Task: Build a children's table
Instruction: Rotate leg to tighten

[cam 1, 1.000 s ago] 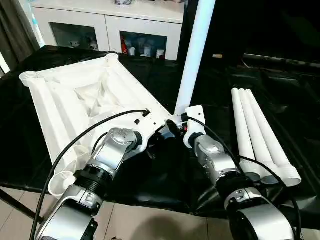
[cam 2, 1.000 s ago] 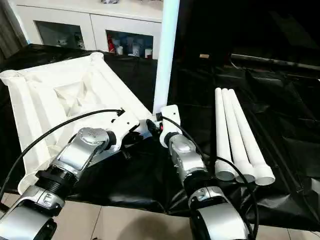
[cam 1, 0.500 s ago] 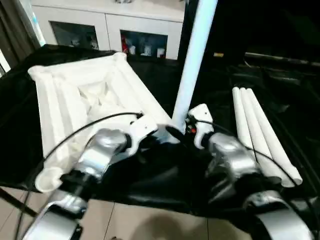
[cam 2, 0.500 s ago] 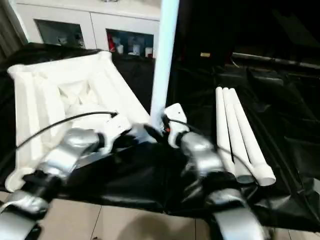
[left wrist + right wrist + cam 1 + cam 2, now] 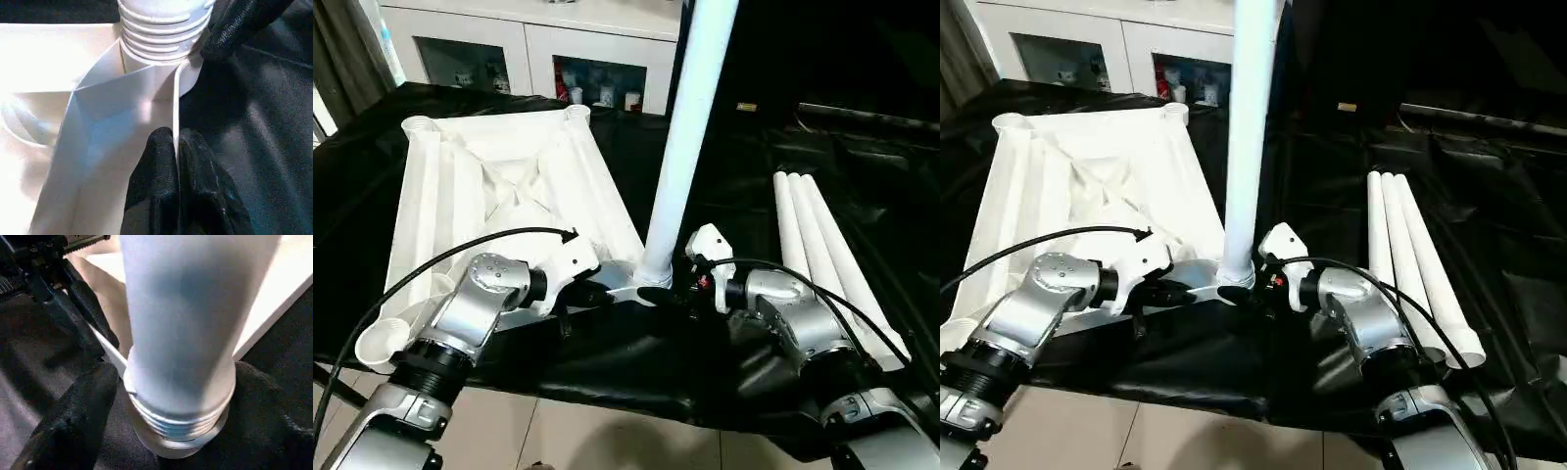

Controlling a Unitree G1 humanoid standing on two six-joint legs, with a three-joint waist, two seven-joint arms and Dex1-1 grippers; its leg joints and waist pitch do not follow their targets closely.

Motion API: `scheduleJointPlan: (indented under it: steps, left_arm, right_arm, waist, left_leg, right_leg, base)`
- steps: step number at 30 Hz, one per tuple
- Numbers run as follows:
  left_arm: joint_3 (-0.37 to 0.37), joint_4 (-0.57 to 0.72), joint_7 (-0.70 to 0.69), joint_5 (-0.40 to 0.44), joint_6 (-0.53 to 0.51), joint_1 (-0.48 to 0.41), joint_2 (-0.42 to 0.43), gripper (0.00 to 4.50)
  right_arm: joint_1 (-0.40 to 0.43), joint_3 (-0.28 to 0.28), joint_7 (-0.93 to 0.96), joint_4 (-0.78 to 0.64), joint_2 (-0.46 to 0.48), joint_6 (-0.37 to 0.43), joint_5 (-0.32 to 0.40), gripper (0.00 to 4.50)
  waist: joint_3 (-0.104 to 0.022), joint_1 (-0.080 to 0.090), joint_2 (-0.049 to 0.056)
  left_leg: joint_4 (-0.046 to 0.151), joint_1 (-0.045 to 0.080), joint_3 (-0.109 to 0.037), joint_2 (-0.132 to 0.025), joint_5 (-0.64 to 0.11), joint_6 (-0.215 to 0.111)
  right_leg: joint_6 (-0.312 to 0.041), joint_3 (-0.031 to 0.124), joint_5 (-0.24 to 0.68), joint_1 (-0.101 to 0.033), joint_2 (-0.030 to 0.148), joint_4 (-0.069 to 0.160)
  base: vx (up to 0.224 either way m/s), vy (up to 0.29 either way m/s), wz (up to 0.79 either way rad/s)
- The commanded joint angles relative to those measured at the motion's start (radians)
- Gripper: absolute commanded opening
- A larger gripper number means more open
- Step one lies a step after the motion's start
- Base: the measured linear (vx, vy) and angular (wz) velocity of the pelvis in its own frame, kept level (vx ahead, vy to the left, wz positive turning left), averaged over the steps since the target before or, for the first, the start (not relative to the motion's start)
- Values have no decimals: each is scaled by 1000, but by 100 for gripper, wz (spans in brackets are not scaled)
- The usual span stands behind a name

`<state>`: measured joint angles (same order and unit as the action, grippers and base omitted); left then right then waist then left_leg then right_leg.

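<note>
While one leg (image 5: 690, 127) stands in the tabletop's (image 5: 499, 186) corner socket (image 5: 181, 440), three lie loose (image 5: 822, 245).

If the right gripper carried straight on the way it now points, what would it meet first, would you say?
Most likely the upright leg: the right gripper points at its threaded base, one finger either side.

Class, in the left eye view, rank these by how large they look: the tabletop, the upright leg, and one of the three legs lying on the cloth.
1. Tabletop, largest.
2. Upright leg, though it stands nearer the camera and runs off the picture's top.
3. A lying leg, thinnest-looking; truly it may match the upright one.
</note>
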<state>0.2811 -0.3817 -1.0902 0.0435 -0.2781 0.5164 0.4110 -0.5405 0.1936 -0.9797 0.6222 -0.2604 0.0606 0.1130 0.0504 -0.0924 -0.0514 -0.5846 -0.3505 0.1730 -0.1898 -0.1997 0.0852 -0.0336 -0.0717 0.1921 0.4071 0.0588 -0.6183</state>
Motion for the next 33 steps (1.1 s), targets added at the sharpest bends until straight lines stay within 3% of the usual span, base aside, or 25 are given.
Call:
scheduleJointPlan:
  steps: [1, 8, 14, 19, 22, 23, 24, 29, 33]
  left_arm:
    - [11, 7, -18, -35, 5, -17, -21, 0]
    - [12, 12, -24, -36, -3, -24, -18, 0]
    - [10, 4, -9, -31, -15, -23, -26, 0]
    - [1, -103, 171, 32, -27, 23, -106, 0]
    - [1, -157, 280, 57, -53, 58, -175, 0]
    - [2, -167, 303, 62, -59, 65, -191, 0]
    - [5, -183, 340, 72, -65, 77, -218, 0]
    - [27, -210, 414, 96, -80, 104, -310, 0]
    - [39, -215, 411, 107, -61, 106, -319, 0]
  right_arm:
    - [4, 1, -29, -37, -1, 2, 11, 332]
    - [8, 5, -32, -27, 4, 4, 7, 284]
    - [12, -15, 34, 4, 26, 12, 1, 274]
    - [-3, -61, 331, 131, 99, 11, -56, 272]
    - [-18, -125, 533, 185, 172, 43, -37, 272]
    - [-22, -140, 574, 194, 188, 51, -31, 272]
    - [-35, -150, 644, 215, 211, 58, -35, 272]
    - [-88, -166, 803, 298, 289, 28, -52, 272]
    - [-109, -169, 832, 321, 308, -24, -70, 272]
  waist:
    - [-55, -1, -9]
    - [-55, -2, -10]
    - [-54, 0, -8]
    - [-49, 8, -5]
    - [-48, 9, -7]
    - [-45, 10, -5]
    - [-47, 11, -1]
    - [-51, 13, 1]
    - [-52, 12, -2]
  left_leg:
    - [65, -4, -9, -44, -105, -69]
    - [64, -3, -9, -43, -98, -67]
    - [66, -2, -9, -43, -112, -61]
    - [71, 5, -10, -42, -162, -29]
    - [73, 5, -14, -40, -186, -14]
    - [75, 12, -15, -41, -206, -10]
    - [76, 11, -18, -40, -218, -7]
    - [77, 12, -16, -40, -228, -7]
    - [77, 9, -16, -39, -227, -14]
  right_leg:
    - [-164, 58, 238, -56, 91, 78]
    - [-162, 58, 233, -56, 90, 77]
    - [-163, 58, 244, -56, 90, 79]
    - [-135, 57, 353, -49, 90, 93]
    - [-110, 57, 429, -51, 95, 101]
    - [-101, 57, 461, -41, 94, 107]
    - [-93, 56, 475, -47, 95, 106]
    - [-93, 59, 412, -42, 93, 105]
    - [-95, 59, 390, -46, 93, 102]
  base:
    - [0, 0, 0]
    - [0, 0, 0]
    - [0, 0, 0]
    - [0, 0, 0]
    - [0, 0, 0]
    - [0, 0, 0]
    - [0, 0, 0]
    - [0, 0, 0]
    - [0, 0, 0]
